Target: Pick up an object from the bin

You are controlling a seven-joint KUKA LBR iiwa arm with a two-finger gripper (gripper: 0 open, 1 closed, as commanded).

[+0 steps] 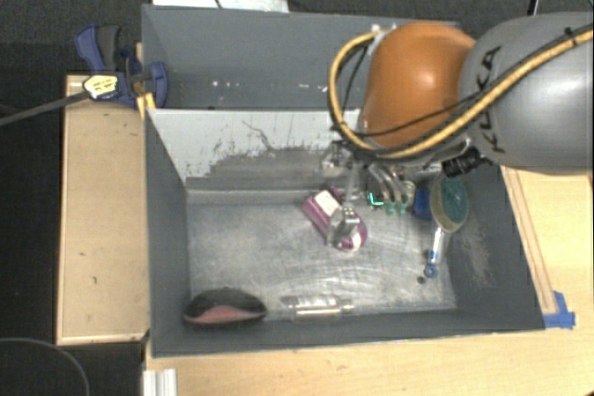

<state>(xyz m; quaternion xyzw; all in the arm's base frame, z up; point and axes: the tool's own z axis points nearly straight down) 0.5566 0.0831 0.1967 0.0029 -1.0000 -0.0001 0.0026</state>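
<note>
Reaches in from the right, orange-covered wrist (418, 83) bent down over the bin (168, 246), pincer (347, 220) low at a purple-and-white object (325, 208) lying mid-bin. Cannot tell pincer's opening or any grip: hidden under wrist hardware, object partly covered.

We look down on the bin (167, 199) from above, slightly tilted. The arm (529, 97) comes in at our right.
</note>
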